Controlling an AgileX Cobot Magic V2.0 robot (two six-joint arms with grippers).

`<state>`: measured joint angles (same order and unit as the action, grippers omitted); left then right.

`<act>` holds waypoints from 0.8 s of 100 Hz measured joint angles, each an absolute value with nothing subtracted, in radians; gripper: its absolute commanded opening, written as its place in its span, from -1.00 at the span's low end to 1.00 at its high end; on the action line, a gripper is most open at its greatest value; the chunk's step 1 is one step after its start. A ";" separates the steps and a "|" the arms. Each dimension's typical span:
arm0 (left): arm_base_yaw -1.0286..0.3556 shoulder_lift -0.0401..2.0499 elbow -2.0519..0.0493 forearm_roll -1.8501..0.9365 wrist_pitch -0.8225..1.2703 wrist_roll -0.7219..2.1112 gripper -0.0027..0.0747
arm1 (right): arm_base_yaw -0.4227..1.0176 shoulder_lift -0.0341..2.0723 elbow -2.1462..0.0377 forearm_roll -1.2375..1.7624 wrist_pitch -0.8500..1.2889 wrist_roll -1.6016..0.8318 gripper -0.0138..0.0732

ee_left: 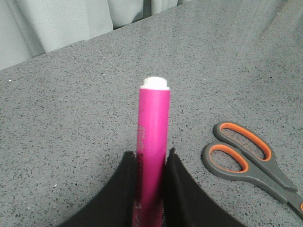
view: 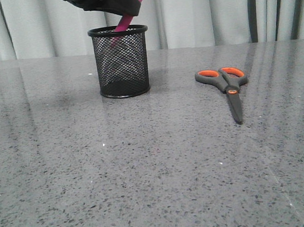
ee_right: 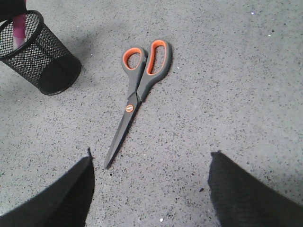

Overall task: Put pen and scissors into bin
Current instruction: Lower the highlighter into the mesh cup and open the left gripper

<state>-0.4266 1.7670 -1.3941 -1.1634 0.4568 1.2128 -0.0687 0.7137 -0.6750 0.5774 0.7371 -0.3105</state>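
My left gripper [view: 125, 10] is shut on the magenta pen [view: 123, 23] and holds it tilted over the black mesh bin [view: 121, 63], with the pen's lower end inside the rim. In the left wrist view the pen [ee_left: 154, 127] stands between my fingers [ee_left: 150, 158], its whitish end away from them; the bin does not show there. The scissors [view: 228, 85] lie flat on the table to the right of the bin, also in the left wrist view [ee_left: 273, 174]. My right gripper [ee_right: 151, 153] is open and empty above the table near the scissors' [ee_right: 137, 92] blade tip.
The grey speckled table [view: 146, 172] stretches forward from the bin. A pale curtain [view: 212, 9] hangs behind the far edge. In the right wrist view the bin [ee_right: 52, 66] stands to one side of the scissors' handles, with the pen [ee_right: 20, 26] showing inside it.
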 measured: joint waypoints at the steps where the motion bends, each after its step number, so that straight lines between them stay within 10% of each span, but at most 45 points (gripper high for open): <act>1: -0.427 1.767 -1.394 -1.163 0.457 1.213 -0.98 | -0.069 0.714 -0.675 0.577 0.737 -0.310 0.38; 34: -0.427 1.780 -1.394 -1.141 0.470 1.213 -0.42 | -0.069 0.714 -0.675 0.577 0.737 -0.310 0.38; 80: -0.427 1.772 -1.418 -1.141 0.484 1.209 -0.34 | -0.069 0.714 -0.675 0.577 0.737 -0.310 0.38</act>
<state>-0.4266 1.7715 -1.4182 -1.1411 0.4843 1.2093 -0.0687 0.7137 -0.6750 0.5774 0.7371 -0.3105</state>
